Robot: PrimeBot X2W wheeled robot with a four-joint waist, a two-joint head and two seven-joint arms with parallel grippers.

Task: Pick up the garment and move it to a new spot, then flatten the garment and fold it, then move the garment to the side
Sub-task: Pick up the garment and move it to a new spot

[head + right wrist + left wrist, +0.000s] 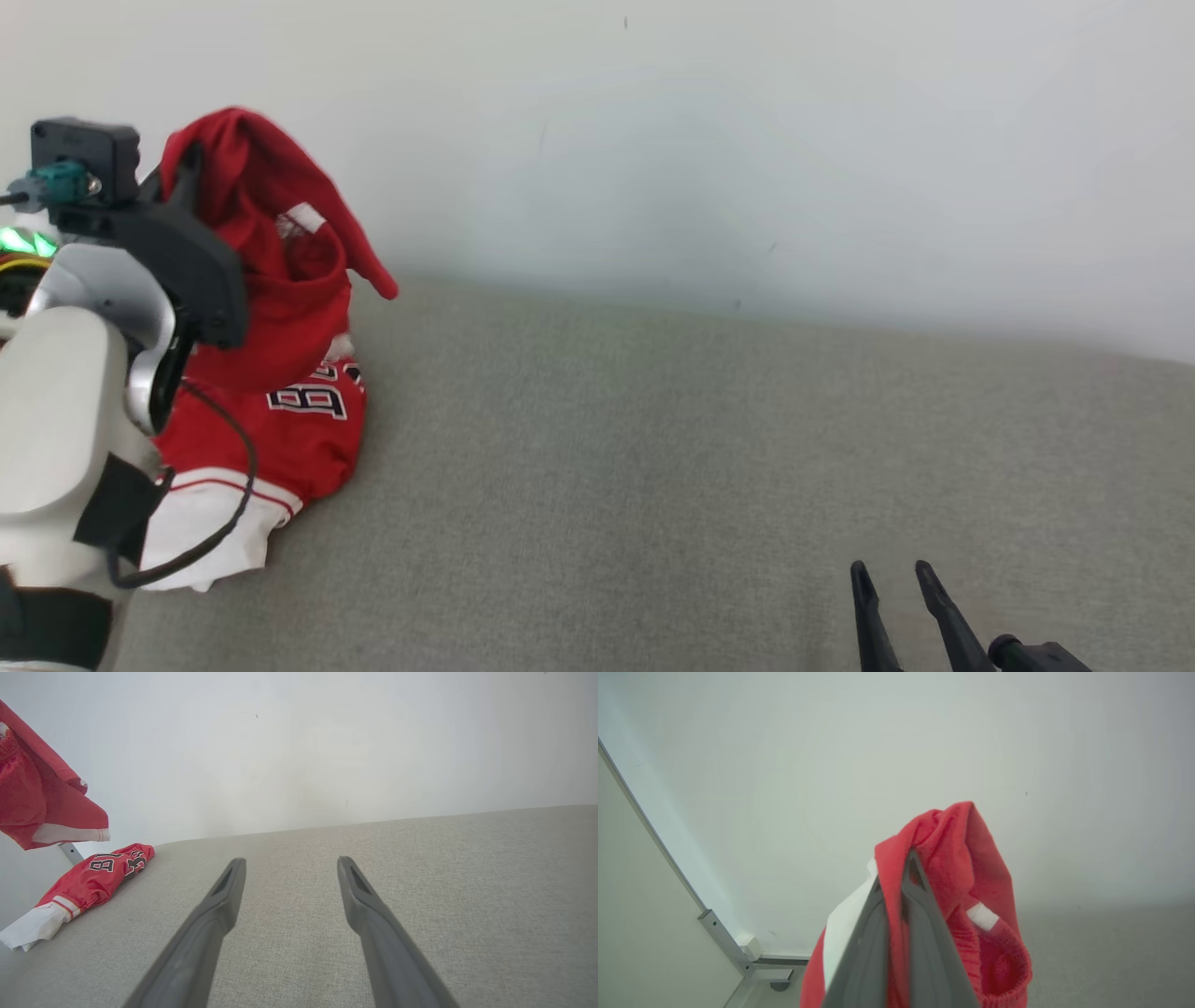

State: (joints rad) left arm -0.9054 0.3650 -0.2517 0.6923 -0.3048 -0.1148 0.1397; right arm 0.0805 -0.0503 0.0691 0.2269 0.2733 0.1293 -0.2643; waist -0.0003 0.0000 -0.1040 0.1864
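My left gripper is raised at the far left, shut on a red garment with an elastic waistband and a white tag. In the left wrist view the cloth drapes over the pinched fingers, with my left gripper closed through a fold. The hanging garment is off the surface in the right wrist view. Below it lies a red jersey with numbers and white trim, also visible as the jersey. My right gripper stands open and empty at the lower right, its fingers spread over bare fabric.
A grey fabric surface stretches across the view and meets a white wall at the back. A metal frame post stands by the wall at the left corner.
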